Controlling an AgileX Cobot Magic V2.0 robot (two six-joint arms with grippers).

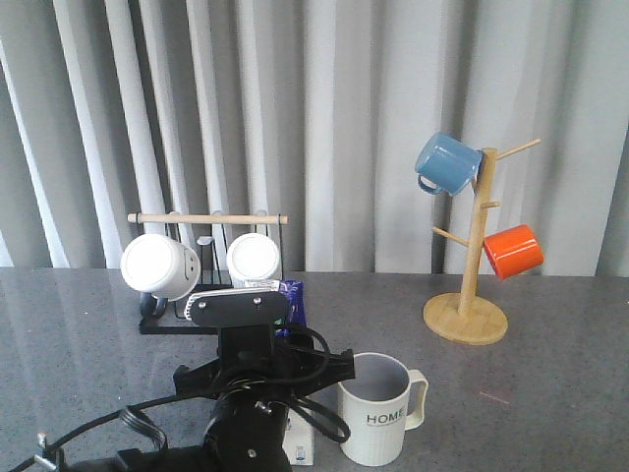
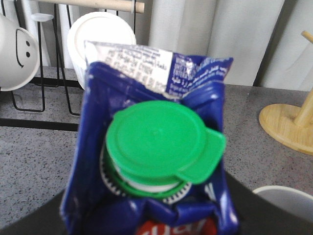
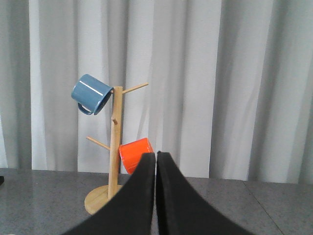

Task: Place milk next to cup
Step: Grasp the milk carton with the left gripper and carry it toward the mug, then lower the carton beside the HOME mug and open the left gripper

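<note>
Your left gripper [image 1: 257, 413] holds the milk carton [image 2: 151, 161] between its jaws, though the fingers themselves are only dark blurs low on either side of it in the left wrist view. In the front view the arm hides most of the carton; a white lower corner peeks out just beside the HOME cup [image 1: 378, 411]. You appear to be at the placing step, with the carton low and close to the cup. Next, judge that its base is flat on the table [image 1: 550, 393], then part the jaws gently. Its long axis runs upright, green cap [image 2: 159, 142] uppermost, gable ridge toward the mug rack [image 1: 208, 218]. Your right gripper [image 3: 156, 196] idles, jaws pressed together, empty, facing the mug tree [image 3: 113, 147].
</note>
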